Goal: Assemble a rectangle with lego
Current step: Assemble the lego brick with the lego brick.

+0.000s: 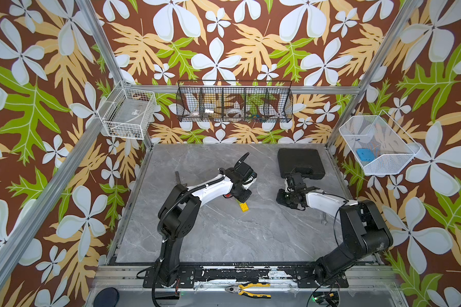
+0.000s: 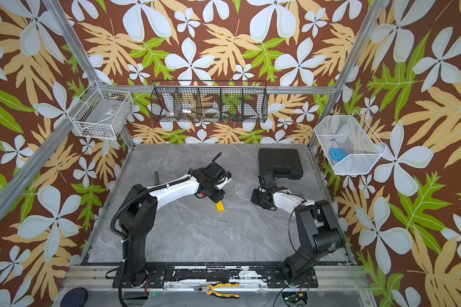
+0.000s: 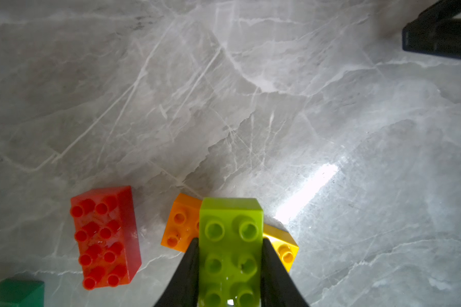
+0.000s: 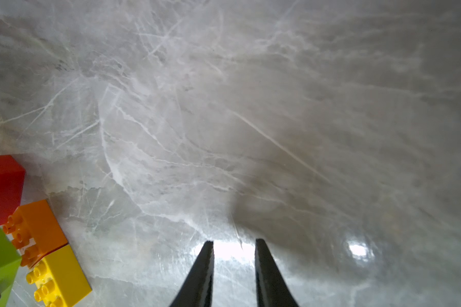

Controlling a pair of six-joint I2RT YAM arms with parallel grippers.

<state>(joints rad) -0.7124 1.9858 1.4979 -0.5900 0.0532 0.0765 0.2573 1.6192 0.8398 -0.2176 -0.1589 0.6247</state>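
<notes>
The left hand (image 3: pixel 230 240) is clamped on the lime green brick (image 3: pixel 230 255) and holds it crosswise over the orange brick (image 3: pixel 180 226) and the yellow brick (image 3: pixel 284 248). I cannot tell whether it is seated on their studs. The red brick (image 3: pixel 105 238) lies loose near them on the bench (image 3: pixel 250 106), and the dark green brick (image 3: pixel 15 292) is beyond it at the frame's edge.

The right wrist view adds what that one covers: orange (image 4: pixel 37 226) and yellow (image 4: pixel 61 276) lie end to end, touching, as a base row. The right hand (image 4: pixel 234 242), fingers narrowly apart and empty, hangs over bare bench beside them.

In both top views the left arm covers most of the bricks. Only the yellow one (image 1: pixel 244 206) (image 2: pixel 219 206) shows plainly.

By my judgement the base is laid and the lime brick is going on. Red and dark green are still to place, so the rectangle is under halfway.
</notes>
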